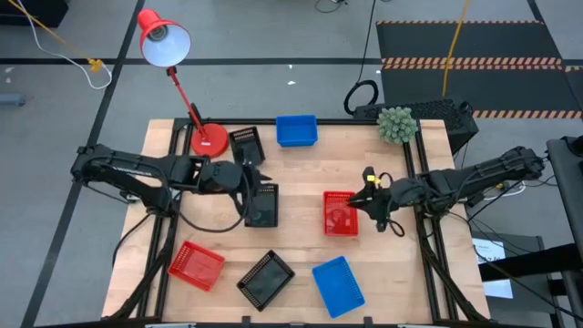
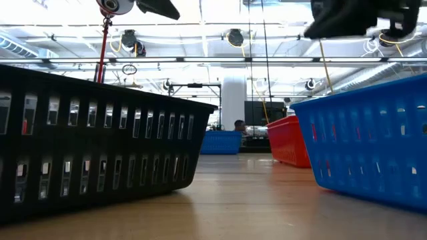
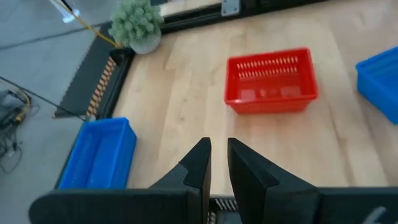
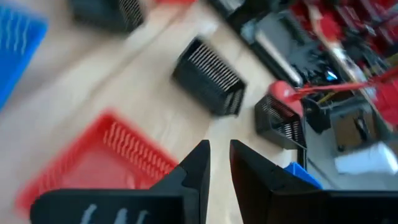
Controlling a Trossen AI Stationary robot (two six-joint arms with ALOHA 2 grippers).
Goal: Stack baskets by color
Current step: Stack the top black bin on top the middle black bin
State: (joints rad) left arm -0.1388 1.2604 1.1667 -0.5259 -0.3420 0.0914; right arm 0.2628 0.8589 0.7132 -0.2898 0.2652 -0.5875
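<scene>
Several small mesh baskets stand on their bottoms on the wooden table. Black baskets sit at the far left (image 1: 246, 144), left of centre (image 1: 261, 205) and near the front (image 1: 265, 278). Blue ones are at the far edge (image 1: 296, 130) and front right (image 1: 338, 285). Red ones are right of centre (image 1: 340, 214) and front left (image 1: 196, 266). My left gripper (image 1: 244, 177) hovers shut over the far end of the centre-left black basket, nothing between its fingers (image 3: 219, 163). My right gripper (image 1: 364, 197) hovers shut at the right side of the centre red basket (image 4: 93, 165), holding nothing (image 4: 217, 163).
A red desk lamp (image 1: 208, 138) stands at the table's far left, its head (image 1: 164, 38) beyond the edge. A small green plant (image 1: 396, 124) sits at the far right corner. Bare wood lies between the centre baskets (image 1: 301, 182). Cables (image 1: 209, 223) loop around the left arm.
</scene>
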